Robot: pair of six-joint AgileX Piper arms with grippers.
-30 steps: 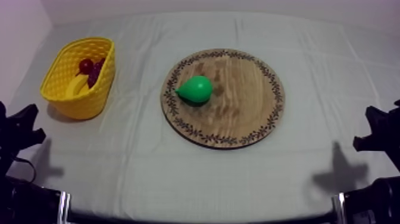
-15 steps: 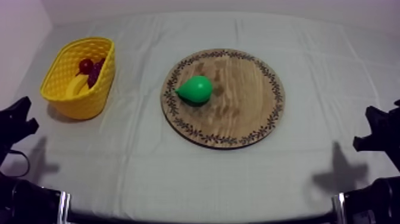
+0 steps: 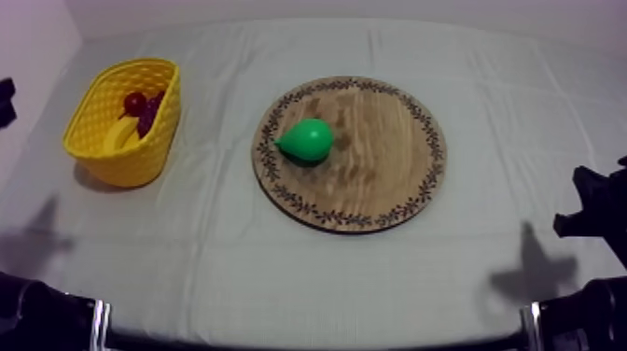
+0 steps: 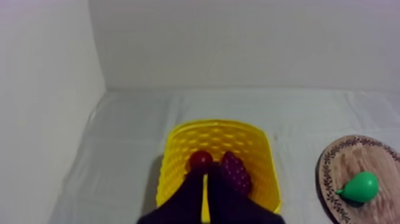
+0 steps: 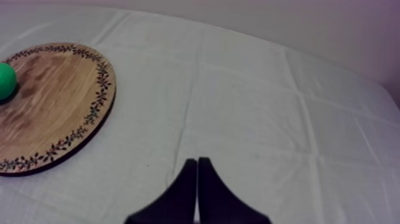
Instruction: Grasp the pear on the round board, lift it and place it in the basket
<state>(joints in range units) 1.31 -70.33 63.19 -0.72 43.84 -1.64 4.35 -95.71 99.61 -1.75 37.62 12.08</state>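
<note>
since a second ago the left arm [image 3: 6, 101] has left its low spot at the near left side of the table and climbed. in the top view it is now a small black shape at the left edge, about level with the yellow basket [image 3: 142, 154]. its shadow [image 3: 37, 241] lies faint on the cloth [image 3: 233, 271] near where the arm used to sit. the right arm [image 3: 597, 210] has not moved from its low place at the right side. the pear [image 3: 306, 139], the wooden board [image 3: 392, 182] and the basket are where they were.

the left gripper [image 4: 204, 171] hangs above the near end of the yellow basket, looking down into it. its two black fingers lie pressed together as a narrow wedge with only a thin slit between them, and they grip nothing. past their tips, inside the basket, sit the small red fruit [image 4: 200, 159] and, just beside it, the grapes [image 4: 236, 171]. the top view also shows a banana [image 3: 119, 135] in the basket beside them.

the right gripper [image 5: 197, 161] is likewise closed tight on nothing, its wedge over bare cloth, apart from the board's rim.

the pear lies on its side on the half of the wooden board nearer the basket, its narrow end toward the basket, touched by neither gripper.
</note>
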